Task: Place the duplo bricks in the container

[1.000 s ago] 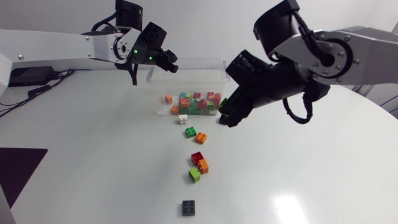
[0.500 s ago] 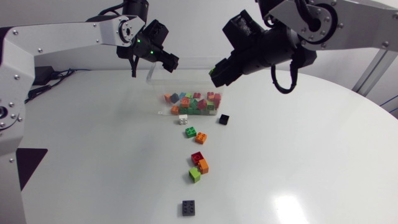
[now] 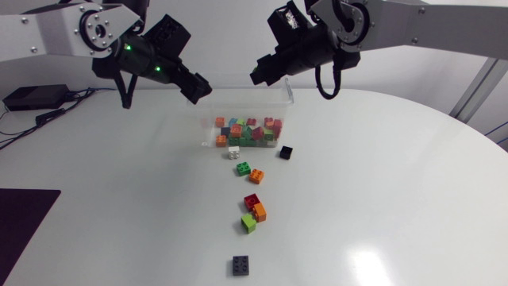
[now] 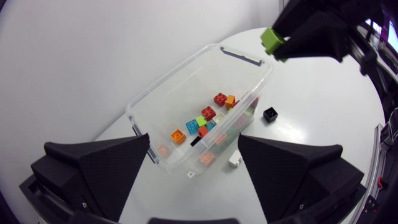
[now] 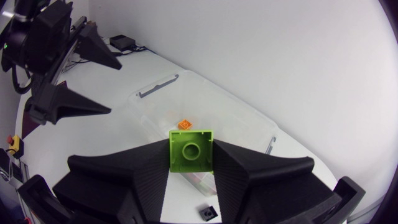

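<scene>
Brick [image 5: 191, 149]: lime green, square.

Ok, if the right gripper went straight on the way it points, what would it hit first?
Probably the clear container, lying open ahead of the lime brick in its fingers; depth is unclear.

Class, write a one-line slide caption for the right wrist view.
Right gripper holds a lime-green brick above the clear container.
</scene>
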Motion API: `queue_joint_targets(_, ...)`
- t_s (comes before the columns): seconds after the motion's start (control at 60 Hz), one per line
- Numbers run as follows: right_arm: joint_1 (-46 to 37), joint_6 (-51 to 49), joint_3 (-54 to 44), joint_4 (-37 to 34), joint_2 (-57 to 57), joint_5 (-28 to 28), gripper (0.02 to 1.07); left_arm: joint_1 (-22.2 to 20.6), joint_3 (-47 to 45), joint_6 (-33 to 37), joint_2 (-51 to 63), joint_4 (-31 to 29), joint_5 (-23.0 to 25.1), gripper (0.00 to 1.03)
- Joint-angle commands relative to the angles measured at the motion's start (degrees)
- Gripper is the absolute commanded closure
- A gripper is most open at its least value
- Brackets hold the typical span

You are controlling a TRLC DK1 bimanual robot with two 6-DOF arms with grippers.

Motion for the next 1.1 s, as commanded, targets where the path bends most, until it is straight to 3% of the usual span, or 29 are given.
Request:
queue_joint_targets(0.0, -0.6, 1.9, 3.2, 1.4, 2.2, 0.2, 0.69, -0.5, -5.9, 2.7, -4.0, -0.2, 0.7, 0.04)
queue_joint_targets(0.317, -1.3, 2.1, 6.9, 3.4, 6.1, 0.0, 0.69, -1.2, -24.5, 9.9, -15.3, 0.8, 2.4, 0.04)
queue_joint_targets(0.567, -1.6, 1.9, 9.9, 4.8, 10.1, -0.1, 0.69, -5.9, -37.3, 17.1, -22.0, 2.9, 2.9, 0.04)
queue_joint_targets(0.633, -1.8, 2.0, 10.8, 5.0, 11.1, 0.1, 0.57, -6.8, -39.3, 18.2, -23.1, 3.2, 3.2, 0.04)
queue_joint_targets(0.733, -1.8, 2.0, 11.8, 5.1, 11.8, 1.5, 0.18, -8.5, -42.4, 20.9, -24.7, 3.2, 3.3, 0.04)
queue_joint_targets(0.767, -1.6, 1.9, 12.0, 5.1, 11.8, 1.9, 0.10, -8.8, -43.0, 21.3, -24.8, 3.2, 3.9, 0.04)
queue_joint_targets(1.083, -1.8, 0.6, 4.8, 3.4, 2.9, 2.9, 0.07, -13.5, -47.9, 26.3, -20.4, 4.1, 5.5, 0.05)
